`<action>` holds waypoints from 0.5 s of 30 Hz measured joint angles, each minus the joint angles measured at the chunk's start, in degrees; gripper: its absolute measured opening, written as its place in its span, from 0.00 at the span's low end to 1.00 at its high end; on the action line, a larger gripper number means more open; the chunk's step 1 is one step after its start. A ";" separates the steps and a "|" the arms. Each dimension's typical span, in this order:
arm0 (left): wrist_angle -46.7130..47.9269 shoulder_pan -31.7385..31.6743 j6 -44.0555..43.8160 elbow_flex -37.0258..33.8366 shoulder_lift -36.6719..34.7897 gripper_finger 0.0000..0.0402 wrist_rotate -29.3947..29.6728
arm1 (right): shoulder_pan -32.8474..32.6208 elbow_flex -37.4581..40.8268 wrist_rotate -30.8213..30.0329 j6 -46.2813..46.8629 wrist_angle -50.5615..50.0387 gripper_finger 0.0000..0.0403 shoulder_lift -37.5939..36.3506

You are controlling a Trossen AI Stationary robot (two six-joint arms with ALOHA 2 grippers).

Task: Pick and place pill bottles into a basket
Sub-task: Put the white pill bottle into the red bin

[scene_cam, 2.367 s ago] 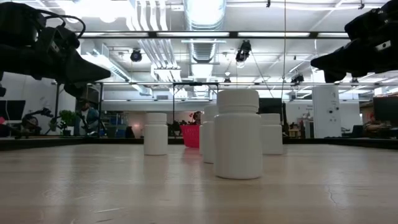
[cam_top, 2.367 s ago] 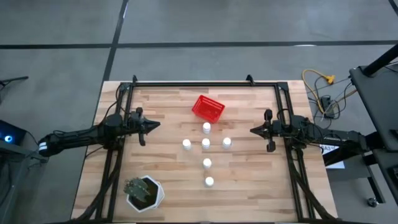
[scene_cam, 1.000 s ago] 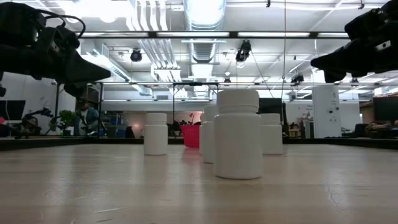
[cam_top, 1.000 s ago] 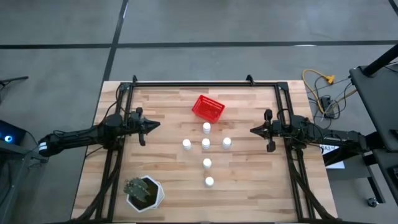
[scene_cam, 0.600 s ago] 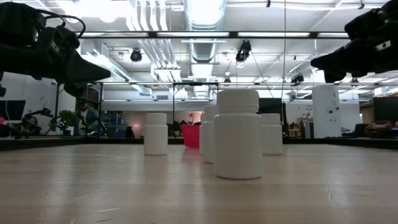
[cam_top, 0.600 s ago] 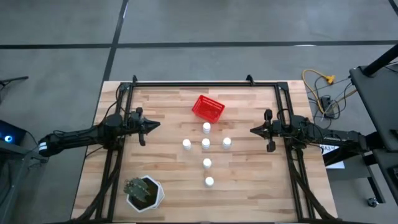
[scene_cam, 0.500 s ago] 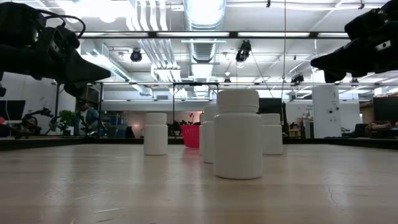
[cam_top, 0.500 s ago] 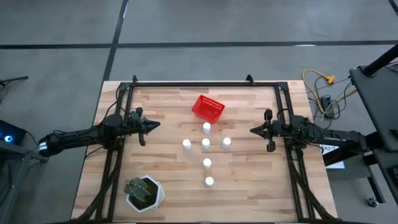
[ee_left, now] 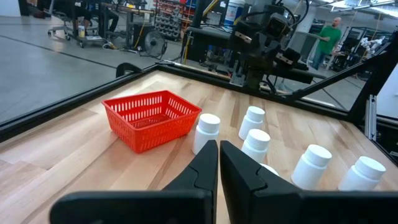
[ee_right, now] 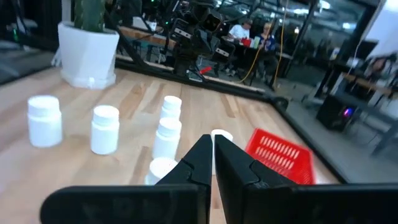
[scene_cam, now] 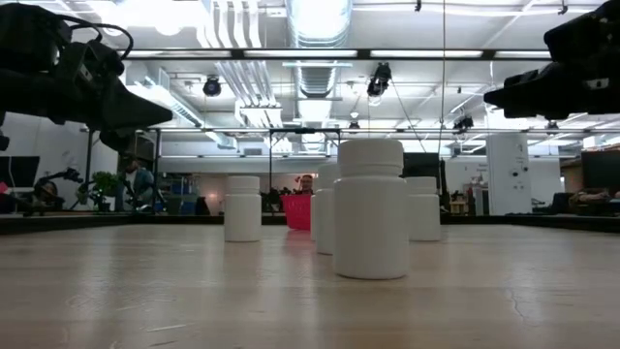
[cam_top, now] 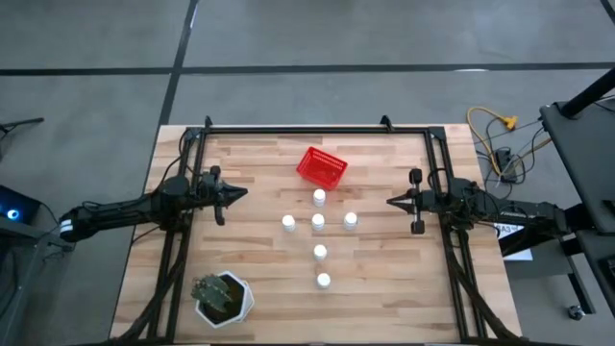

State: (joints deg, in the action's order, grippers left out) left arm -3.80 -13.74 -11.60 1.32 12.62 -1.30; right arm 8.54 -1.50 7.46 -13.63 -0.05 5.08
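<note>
Pill bottles (cam_top: 318, 222), six in all, stand upright at the centre of the high view in a cross-shaped cluster, none yet inside the red basket (cam_top: 321, 166), which sits just above them toward the upper middle of the frame.

Little has changed over the last seconds: bottles and basket sit where they were, and the left gripper (cam_top: 237, 193) has not shifted from mid-left of the frame, its fingers pressed together and empty, as the left wrist view confirms. Only the right gripper (cam_top: 392, 201), at mid-right, has turned slightly about its wrist; its silhouette in the upper right of the low view looks flatter than before. Its jaws too are closed on nothing. That suggests the task is only starting, with the first pick not yet made.

A white plant pot (cam_top: 225, 296) holding a cactus stands at the lower left of the wooden table (cam_top: 384, 298), well clear of the bottles. Nothing lies between either gripper and the cluster, though the closely spaced middle bottles may crowd a grasp.
</note>
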 joint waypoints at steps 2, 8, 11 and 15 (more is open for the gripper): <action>0.00 -0.01 0.06 -0.01 -0.01 0.00 0.00 | 0.00 0.00 0.00 -1.95 0.00 0.02 0.00; -0.03 -0.01 20.09 0.00 -0.01 0.00 0.31 | 0.00 0.00 -0.05 -3.83 0.01 0.02 -0.02; -0.04 -0.01 27.10 -0.02 -0.02 0.00 0.31 | 0.00 0.00 -0.02 -4.16 0.00 0.02 -0.01; -0.05 -0.04 28.53 0.00 -0.01 0.00 0.33 | 0.00 0.00 0.00 -4.42 0.02 0.02 0.00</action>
State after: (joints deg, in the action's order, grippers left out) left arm -3.85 -13.78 16.94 1.32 12.61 -0.97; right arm 8.54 -1.50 7.46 -18.05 -0.03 5.08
